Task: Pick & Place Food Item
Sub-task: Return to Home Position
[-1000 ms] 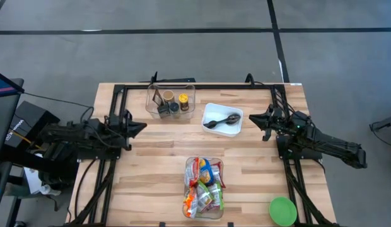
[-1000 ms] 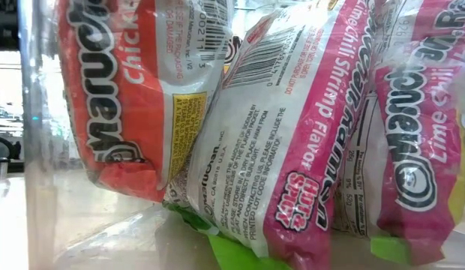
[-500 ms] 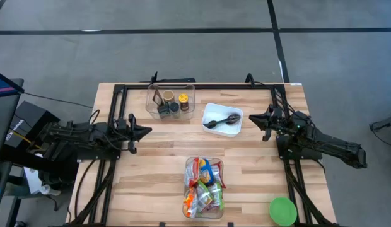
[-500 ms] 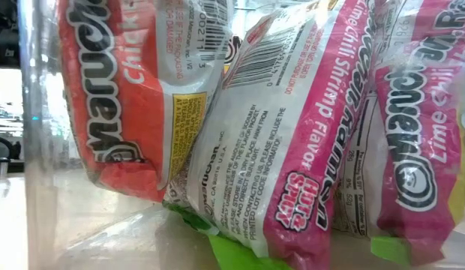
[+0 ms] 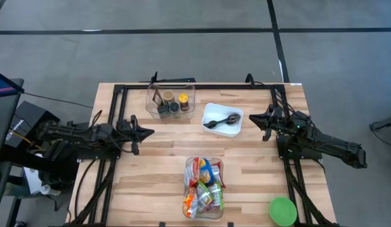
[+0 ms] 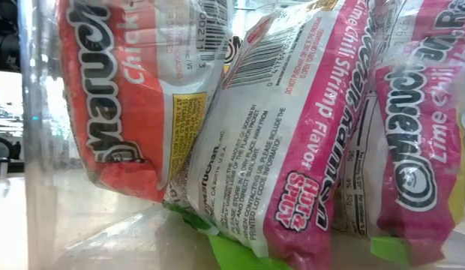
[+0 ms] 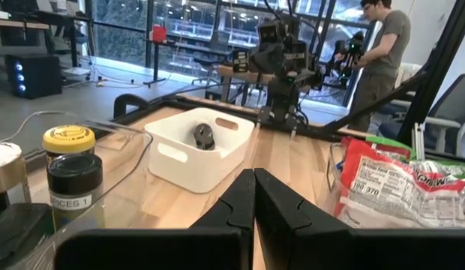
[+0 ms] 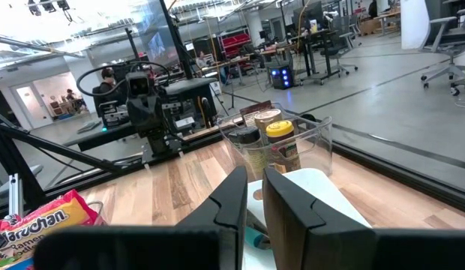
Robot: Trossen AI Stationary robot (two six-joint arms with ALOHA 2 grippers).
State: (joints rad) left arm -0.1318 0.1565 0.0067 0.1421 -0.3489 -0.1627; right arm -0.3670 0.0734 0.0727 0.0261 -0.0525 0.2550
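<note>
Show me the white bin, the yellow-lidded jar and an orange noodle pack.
white bin (image 7: 184, 161), left wrist view, on its near side wall.
yellow-lidded jar (image 7: 67, 137), left wrist view, on the yellow lid.
orange noodle pack (image 6: 116, 112), low view, on its orange front face.

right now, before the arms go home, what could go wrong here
The left gripper, shut, sits near the jar bin; a swing that way might clip it. The noodle bin looks heaped with packs, so a bump could spill some. The right gripper waits beside the white bin; a careless turn could nudge it.
</note>
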